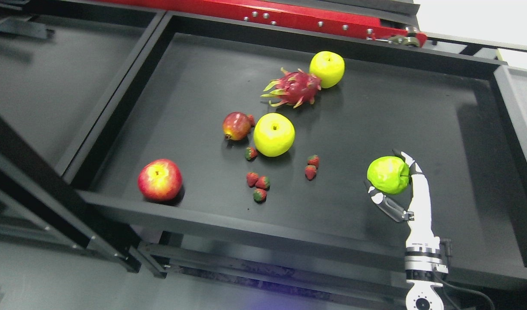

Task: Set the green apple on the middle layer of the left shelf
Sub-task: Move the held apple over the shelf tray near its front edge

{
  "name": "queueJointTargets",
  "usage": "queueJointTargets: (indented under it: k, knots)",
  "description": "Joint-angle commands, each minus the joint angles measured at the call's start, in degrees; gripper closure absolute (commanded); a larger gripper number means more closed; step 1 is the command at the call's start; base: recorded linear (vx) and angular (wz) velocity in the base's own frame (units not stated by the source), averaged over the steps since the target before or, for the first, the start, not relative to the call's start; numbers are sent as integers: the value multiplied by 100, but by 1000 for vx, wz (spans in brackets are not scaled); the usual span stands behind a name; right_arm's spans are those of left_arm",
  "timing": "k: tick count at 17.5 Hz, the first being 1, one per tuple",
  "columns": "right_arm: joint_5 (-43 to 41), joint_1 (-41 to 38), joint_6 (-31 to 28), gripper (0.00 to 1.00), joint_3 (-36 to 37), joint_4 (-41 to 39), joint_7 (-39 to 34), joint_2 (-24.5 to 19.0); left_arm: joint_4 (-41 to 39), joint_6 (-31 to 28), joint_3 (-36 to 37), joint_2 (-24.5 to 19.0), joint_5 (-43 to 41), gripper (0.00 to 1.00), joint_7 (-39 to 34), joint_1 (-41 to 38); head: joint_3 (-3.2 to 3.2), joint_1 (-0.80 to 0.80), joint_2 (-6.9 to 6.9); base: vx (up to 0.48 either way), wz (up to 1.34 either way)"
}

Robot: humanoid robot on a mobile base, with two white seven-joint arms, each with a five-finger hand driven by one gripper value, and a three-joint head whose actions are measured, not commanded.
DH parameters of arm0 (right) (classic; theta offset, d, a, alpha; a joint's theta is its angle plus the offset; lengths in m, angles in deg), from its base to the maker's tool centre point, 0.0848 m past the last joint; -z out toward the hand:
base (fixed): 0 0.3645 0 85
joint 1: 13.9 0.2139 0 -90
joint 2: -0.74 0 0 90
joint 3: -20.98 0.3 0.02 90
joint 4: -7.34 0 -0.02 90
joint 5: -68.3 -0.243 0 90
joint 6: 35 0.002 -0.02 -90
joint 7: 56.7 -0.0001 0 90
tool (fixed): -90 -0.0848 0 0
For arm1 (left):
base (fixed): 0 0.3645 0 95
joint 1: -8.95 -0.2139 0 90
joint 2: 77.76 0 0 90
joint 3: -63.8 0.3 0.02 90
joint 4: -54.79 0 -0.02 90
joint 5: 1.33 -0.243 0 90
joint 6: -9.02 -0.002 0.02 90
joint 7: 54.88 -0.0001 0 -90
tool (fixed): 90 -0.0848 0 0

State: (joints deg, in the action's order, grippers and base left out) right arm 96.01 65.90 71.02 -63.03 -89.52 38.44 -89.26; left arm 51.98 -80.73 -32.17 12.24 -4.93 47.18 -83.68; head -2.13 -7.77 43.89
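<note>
Nearest the camera, at the lower right, the right hand [394, 189] rises from a white, jointed forearm with a ringed metal wrist; its base is cut off by the bottom edge. Its white-and-grey fingers [386, 204] curl around the green apple [388, 174], gripping it from below and behind, so the fruit's underside is hidden. The apple looks waxy and slightly lumpy, held just above the matte black tray [418, 112] toward its right side.

Along the tray's front lip sits a glossy red apple [160, 179] with a yellow blush at the stem. Mid-tray lies a loose scatter of small, dimpled strawberries [258, 185]. Beyond them a smooth yellow-green apple [274, 134] rests just beside a dull red pomegranate [236, 125]. Farther back, a spiky pink dragon fruit [294, 88] with green-tipped scales touches a second yellow-green apple [327, 69].

At the far edge runs a red metal beam [289, 17] studded with bolts. A neighbouring black tray [52, 77] at the left is blurred and cropped. No writing is legible.
</note>
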Motion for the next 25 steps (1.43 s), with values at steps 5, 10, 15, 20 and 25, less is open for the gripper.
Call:
queueJointTargets:
  k: [5, 10, 15, 20, 25]
  knots:
    - [6, 0, -2, 100, -2, 0, -4, 100, 0, 2, 0, -100, 0, 0, -2, 0, 0, 0, 0, 134, -327]
    - [-2, 0, -2, 100, -2, 0, -4, 100, 0, 2, 0, -100, 0, 0, -2, 0, 0, 0, 0, 98, -151]
    - [6, 0, -2, 100, -2, 0, -4, 100, 0, 2, 0, -100, 0, 0, -2, 0, 0, 0, 0, 51, -57]
    - [6, 0, -2, 100, 16, 0, -4, 100, 0, 2, 0, -100, 0, 0, -2, 0, 0, 0, -1, 5, 0]
    - [6, -9, -2, 100, 51, 0, -4, 100, 0, 2, 0, -100, 0, 0, -2, 0, 0, 0, -1, 0, 0]
